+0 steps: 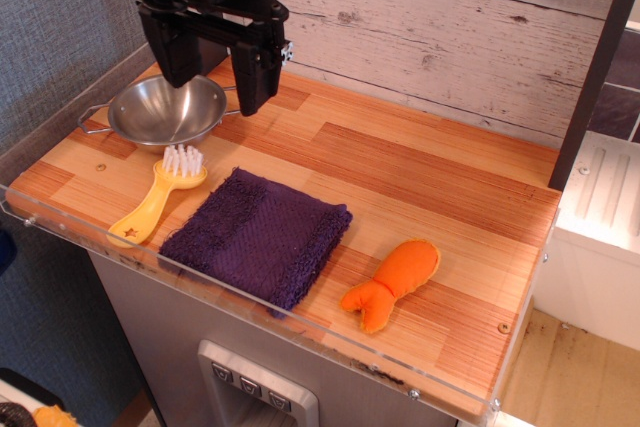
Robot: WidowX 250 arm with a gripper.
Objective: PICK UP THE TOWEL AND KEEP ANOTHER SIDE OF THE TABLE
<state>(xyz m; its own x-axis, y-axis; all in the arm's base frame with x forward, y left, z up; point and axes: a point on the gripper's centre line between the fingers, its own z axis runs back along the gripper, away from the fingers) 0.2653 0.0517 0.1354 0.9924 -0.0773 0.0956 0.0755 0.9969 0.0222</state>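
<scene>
You can't see the black pincer (pixel 215 72) top, cut by the upper edge; it hides the round steel bowl (pixel 165 112) far rim.

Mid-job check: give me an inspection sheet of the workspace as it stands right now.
Surface: striped wooden plank table, clear acrylic edge.
Job's things: dark purple folded terry towel flat near the front edge, not held.
Clutter: steel bowl back left; yellow brush beside the towel; orange plush toy to the towel's right.
Grippers: black gripper raised above the bowl, open, empty.
Cables: nothing seen.
Surroundings: whitewashed plank wall behind.
</scene>
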